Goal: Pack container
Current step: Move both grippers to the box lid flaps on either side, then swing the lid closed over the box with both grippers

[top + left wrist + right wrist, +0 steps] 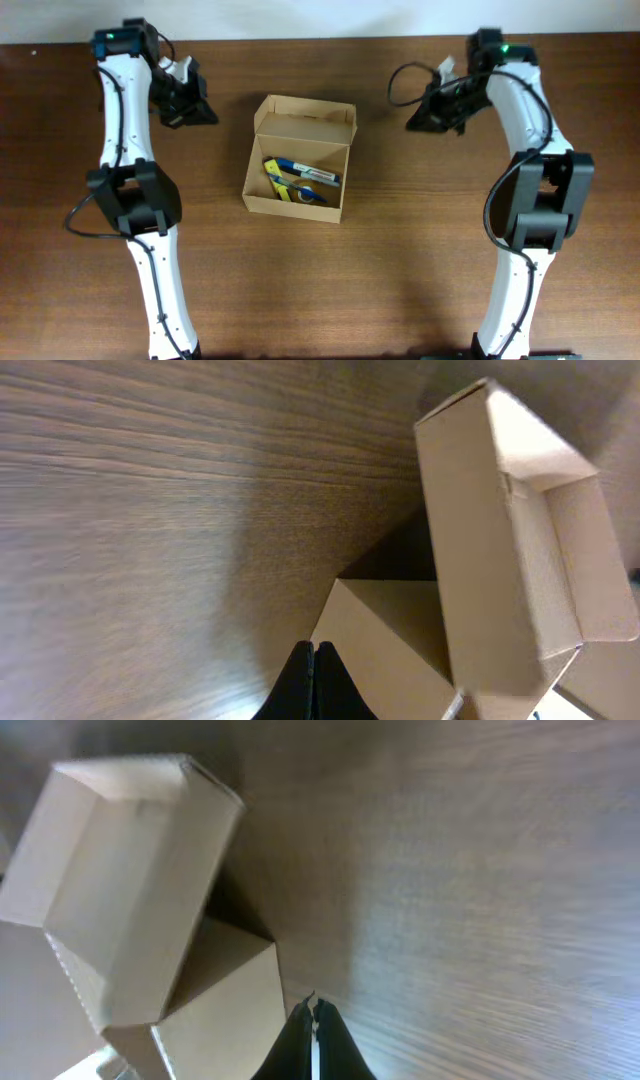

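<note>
The container (262,196) is a small tan cardboard box in the middle of the table, its flap lid (305,113) standing open at the far side. Blue and yellow pens (296,179) lie inside. My left gripper (203,112) is shut and empty, left of the box near the far edge. My right gripper (413,122) is shut and empty, right of the box. The box shows in the left wrist view (520,560) beyond the shut fingers (313,650), and in the right wrist view (130,900) left of the shut fingers (312,1008).
The dark wooden table (400,250) ends against a white wall strip at the far edge. Both arm bases stand at the near edge, left (165,330) and right (510,330).
</note>
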`<act>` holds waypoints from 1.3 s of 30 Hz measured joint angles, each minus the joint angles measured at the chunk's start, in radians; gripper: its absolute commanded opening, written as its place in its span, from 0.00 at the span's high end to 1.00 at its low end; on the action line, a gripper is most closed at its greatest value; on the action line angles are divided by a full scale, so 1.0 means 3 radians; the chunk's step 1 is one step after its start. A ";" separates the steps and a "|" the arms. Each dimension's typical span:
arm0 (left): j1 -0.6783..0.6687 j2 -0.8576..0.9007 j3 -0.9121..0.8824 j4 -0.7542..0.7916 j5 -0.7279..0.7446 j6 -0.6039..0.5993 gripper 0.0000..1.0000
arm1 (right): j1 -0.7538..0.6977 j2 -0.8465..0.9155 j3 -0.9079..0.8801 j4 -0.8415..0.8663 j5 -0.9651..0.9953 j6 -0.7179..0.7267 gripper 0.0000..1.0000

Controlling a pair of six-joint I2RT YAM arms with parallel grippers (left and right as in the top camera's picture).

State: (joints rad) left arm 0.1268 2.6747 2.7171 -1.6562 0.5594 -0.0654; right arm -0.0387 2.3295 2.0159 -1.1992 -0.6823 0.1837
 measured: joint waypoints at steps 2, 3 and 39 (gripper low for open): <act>-0.0013 0.0099 0.0000 0.0001 0.0064 0.0018 0.98 | 0.0020 0.0000 -0.0239 0.0214 -0.0156 0.0031 0.96; -0.0023 0.0144 0.0000 0.0005 0.0086 0.0022 0.98 | 0.0031 0.0000 -0.0341 0.0299 -0.0226 0.0060 0.96; -0.0262 0.0435 0.0417 0.0736 0.1275 0.0057 0.98 | 0.0432 0.0076 -0.0786 0.3150 -0.1502 0.1035 0.96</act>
State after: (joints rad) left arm 0.0483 2.8052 2.8422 -1.4353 0.9421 -0.0483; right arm 0.0910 2.3524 1.7802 -0.2543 -1.1328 0.4942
